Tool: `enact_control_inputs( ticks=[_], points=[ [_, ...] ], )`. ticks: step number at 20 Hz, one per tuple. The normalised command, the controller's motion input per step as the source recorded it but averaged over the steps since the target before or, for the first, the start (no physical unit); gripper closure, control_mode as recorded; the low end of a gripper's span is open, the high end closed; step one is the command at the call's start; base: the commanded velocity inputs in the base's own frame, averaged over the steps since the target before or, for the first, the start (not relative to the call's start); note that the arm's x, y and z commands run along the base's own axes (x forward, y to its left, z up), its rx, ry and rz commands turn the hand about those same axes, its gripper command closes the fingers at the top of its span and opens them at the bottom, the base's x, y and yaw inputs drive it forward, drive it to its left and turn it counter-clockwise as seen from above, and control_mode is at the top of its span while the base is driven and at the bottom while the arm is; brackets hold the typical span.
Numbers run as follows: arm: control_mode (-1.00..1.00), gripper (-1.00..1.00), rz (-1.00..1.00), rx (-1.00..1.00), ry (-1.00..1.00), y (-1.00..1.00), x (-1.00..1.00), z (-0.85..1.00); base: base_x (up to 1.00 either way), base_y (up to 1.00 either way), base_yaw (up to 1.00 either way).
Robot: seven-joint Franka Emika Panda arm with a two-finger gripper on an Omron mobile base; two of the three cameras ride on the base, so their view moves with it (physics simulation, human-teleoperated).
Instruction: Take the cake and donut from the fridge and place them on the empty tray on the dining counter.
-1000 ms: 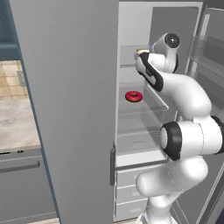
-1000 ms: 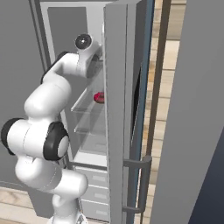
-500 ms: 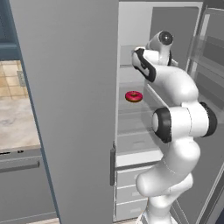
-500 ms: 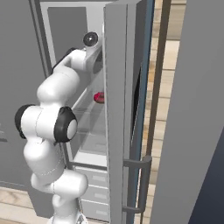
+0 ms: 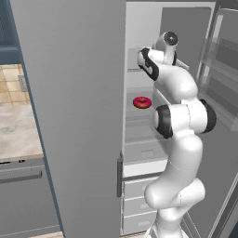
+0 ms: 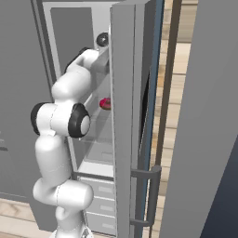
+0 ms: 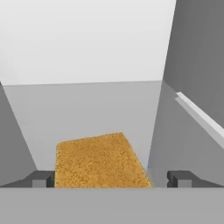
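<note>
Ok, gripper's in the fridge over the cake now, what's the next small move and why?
Probably ease forward a touch, then close. In the hand view the cake lies between the open gripper tips, nearer the left fingertip, with a gap on the right. The donut sits on a lower shelf, for later.

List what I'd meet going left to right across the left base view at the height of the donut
Kitchen worktop → closed fridge door → donut → robot arm → open fridge door.

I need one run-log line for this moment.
gripper: open, astride tan-orange cake | red-frosted donut: on lower fridge shelf, untouched | grey fridge: door open
</note>
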Motion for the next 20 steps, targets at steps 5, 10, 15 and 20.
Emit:
enact_control_inputs(
  ticks=[5,10,15,20],
  points=[
    [-1.0,-1.0,0.0,0.0,0.0,-0.02,0.53,0.0,0.0,0.0,0.0],
    [-1.0,-1.0,0.0,0.0,0.0,0.0,0.28,-0.01,0.0,0.0,0.0],
    [-1.0,-1.0,-0.01,0.0,0.0,0.0,-0.07,-0.15,0.0,0.0,0.0],
    [-1.0,-1.0,-0.03,0.0,0.0,0.0,-0.2,-0.37,0.0,0.0,0.0]
  ],
)
